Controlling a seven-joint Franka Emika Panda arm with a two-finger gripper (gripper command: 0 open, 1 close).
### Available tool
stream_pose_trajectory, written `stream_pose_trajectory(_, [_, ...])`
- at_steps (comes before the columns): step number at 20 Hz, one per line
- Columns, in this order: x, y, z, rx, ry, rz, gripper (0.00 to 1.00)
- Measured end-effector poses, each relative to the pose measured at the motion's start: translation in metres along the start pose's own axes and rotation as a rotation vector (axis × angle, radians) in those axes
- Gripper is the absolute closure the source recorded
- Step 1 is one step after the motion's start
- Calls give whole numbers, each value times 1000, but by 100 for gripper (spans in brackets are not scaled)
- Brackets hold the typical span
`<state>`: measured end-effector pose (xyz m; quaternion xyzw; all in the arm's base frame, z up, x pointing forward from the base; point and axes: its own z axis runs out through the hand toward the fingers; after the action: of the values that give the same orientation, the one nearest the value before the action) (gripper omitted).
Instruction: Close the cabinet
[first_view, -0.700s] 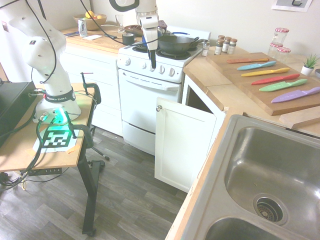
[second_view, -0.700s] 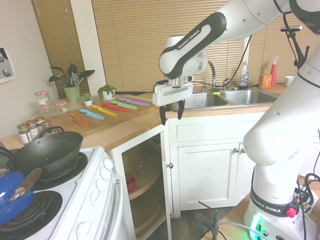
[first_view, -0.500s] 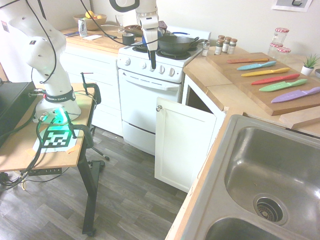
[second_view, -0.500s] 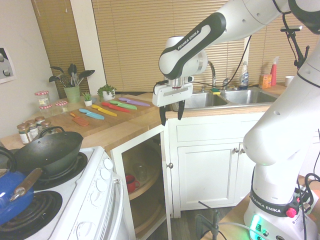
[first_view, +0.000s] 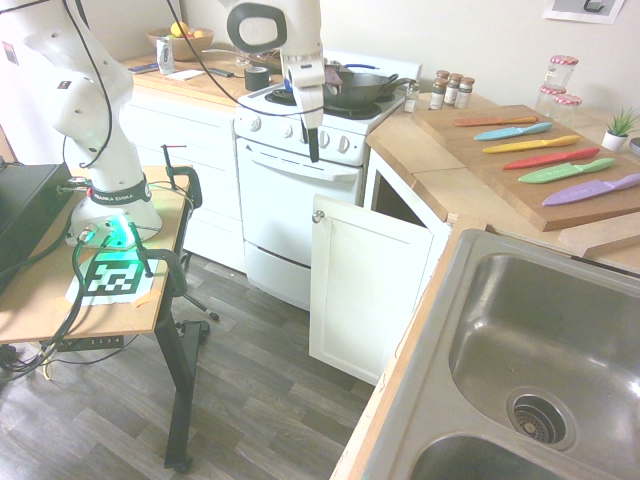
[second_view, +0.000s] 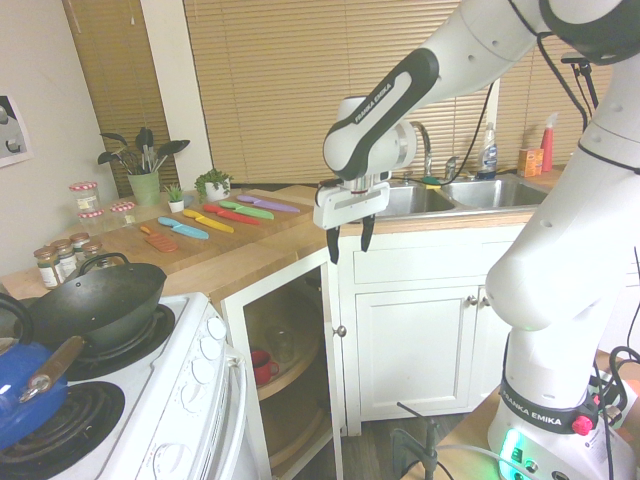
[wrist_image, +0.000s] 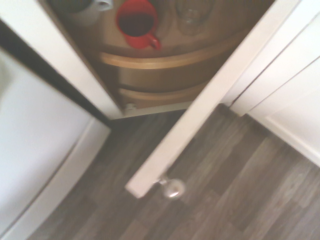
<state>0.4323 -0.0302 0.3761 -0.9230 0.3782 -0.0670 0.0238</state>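
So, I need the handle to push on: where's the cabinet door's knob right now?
In the first exterior view the knob sits at the top corner of the open cabinet door, beside the oven.

The arm (second_view: 560, 270) is glossy white, built from thick rounded segments. Its forearm link carries a long black band with the white letters "FRANKA EMIKA". A black ring with the same words goes around the lowest segment (first_view: 112, 195), and just under this ring a green light glows. A small pink button sits beside the ring in the second exterior view. Thin black cables run along the upper segments. The gripper (second_view: 346, 238) has a flat white rectangular body with two slim black fingers (second_view: 332, 245). A grey round cap closes the joint above the gripper.
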Motion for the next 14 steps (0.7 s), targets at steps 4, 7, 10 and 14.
stream_pose_trajectory(4, [16, 2, 30, -16, 4, -21, 0])
stream_pose_trajectory(7, [33, 5, 45, -22, 5, -40, 0])
stream_pose_trajectory(10, [55, 8, 58, -29, 3, -54, 0])
stream_pose_trajectory(14, [69, 1, 92, -44, -9, -71, 0])
